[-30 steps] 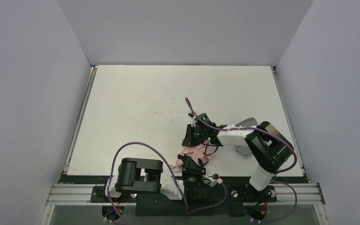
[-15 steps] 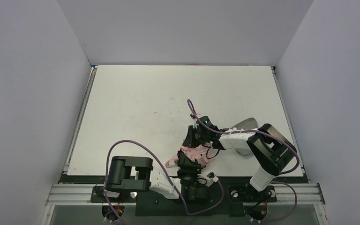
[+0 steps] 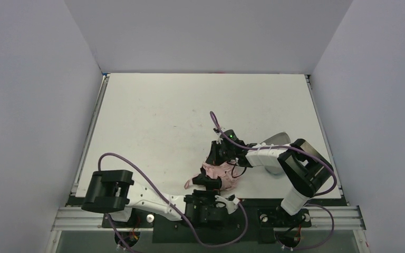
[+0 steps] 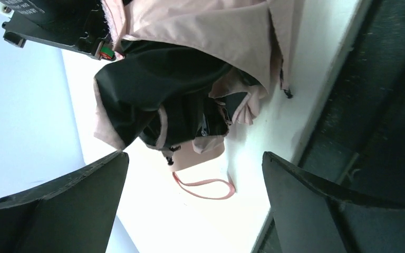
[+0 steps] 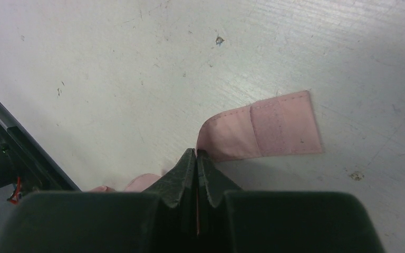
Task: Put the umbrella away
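white table [image 3: 153, 121], scuffed; grey walls [image 3: 31, 105] around; metal rail [image 3: 337, 215] in front

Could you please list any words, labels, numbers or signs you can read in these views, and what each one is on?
No text is legible.
The white label on the black housing, top left of the left wrist view: print cropped and too blurred to read.
The umbrella shows no print.

One umbrella [image 3: 220, 172], one left end effector [image 3: 210, 183], one right end effector [image 5: 196, 155], one surface [image 3: 153, 116].
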{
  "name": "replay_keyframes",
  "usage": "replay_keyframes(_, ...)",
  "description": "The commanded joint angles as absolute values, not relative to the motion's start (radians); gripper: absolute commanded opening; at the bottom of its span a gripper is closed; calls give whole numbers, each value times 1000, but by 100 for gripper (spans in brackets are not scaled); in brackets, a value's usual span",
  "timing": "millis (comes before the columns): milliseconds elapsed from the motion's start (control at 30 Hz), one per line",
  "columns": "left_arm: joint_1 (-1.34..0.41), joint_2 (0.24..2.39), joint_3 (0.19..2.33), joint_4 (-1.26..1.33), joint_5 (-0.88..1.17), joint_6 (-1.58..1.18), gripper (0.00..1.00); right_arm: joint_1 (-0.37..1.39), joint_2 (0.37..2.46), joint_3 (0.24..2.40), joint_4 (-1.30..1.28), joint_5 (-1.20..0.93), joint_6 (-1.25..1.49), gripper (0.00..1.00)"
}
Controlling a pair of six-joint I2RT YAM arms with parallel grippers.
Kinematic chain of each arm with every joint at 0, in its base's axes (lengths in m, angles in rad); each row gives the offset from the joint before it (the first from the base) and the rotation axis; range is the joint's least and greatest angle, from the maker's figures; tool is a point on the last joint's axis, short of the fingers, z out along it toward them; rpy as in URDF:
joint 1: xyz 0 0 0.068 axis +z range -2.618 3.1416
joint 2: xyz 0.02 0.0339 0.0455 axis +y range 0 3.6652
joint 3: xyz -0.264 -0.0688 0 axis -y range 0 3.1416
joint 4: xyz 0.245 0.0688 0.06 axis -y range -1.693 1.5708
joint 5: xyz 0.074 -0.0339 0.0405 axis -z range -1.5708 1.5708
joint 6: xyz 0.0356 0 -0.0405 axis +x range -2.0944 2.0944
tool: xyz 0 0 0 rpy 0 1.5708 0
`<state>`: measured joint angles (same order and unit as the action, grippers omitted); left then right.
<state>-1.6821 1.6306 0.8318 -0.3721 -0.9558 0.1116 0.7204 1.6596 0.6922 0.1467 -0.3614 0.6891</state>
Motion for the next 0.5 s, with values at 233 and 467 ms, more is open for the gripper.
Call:
replay_keyframes(233,-1689,1408,1032,-619,-713,-68,97,715,1688,729,72,-318,648,0)
replay_keyframes(467,-1584,1271,1047,-593,-595,-186,97,715,1688,733,70,-319,644,0)
